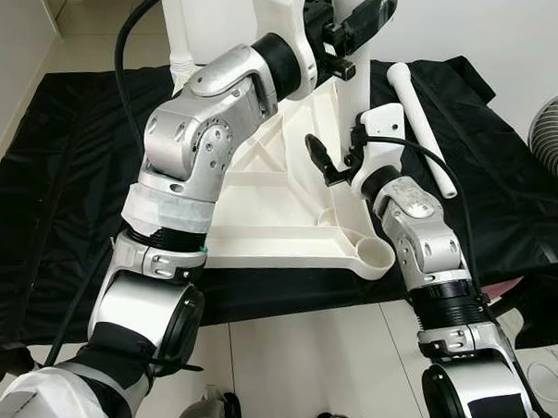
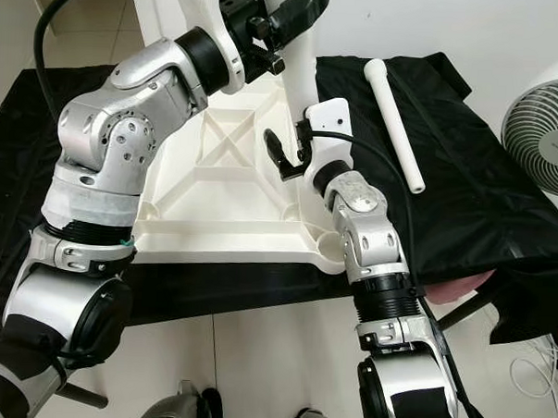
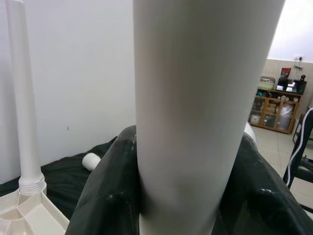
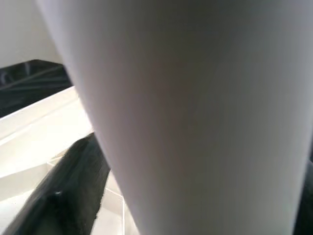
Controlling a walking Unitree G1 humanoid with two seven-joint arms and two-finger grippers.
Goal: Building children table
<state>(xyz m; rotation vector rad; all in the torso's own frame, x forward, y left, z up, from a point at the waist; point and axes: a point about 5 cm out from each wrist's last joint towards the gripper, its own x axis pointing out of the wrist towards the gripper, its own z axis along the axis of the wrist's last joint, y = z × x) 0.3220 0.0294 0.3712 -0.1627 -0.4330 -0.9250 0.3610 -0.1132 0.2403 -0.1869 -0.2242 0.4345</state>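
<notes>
Where the white tabletop (image 1: 260,208) lies upside down on a black sheet (image 1: 68,163), its ribbed underside facing up, an upright white table leg (image 2: 299,71) is stood in a socket along the edge on the robot's right. The grippers are at two heights on the leg. Up high, it is clasped by the left gripper (image 1: 347,31), whose silver arm is bent across the tabletop; in the left wrist view the black fingers (image 3: 105,196) are seen pressed against both sides of the leg's round shaft. Lower down, near the socket, the right gripper (image 2: 291,149) is set against the same leg, with one black finger (image 4: 63,191) seen lying along its side in the right wrist view; this gripper is open, not clamped on the leg.

A second leg (image 3: 22,98) is already seated upright in another corner of the tabletop, its threaded collar visible at the base. The near right corner socket (image 1: 374,253) is seen open and round. A third, loose leg (image 1: 421,127) is laid flat on the sheet, well apart from the tabletop on the right. Beyond it, part of a white fan (image 2: 546,137) is seen. The sheet is spread over a table on a pale tiled floor (image 1: 300,367).
</notes>
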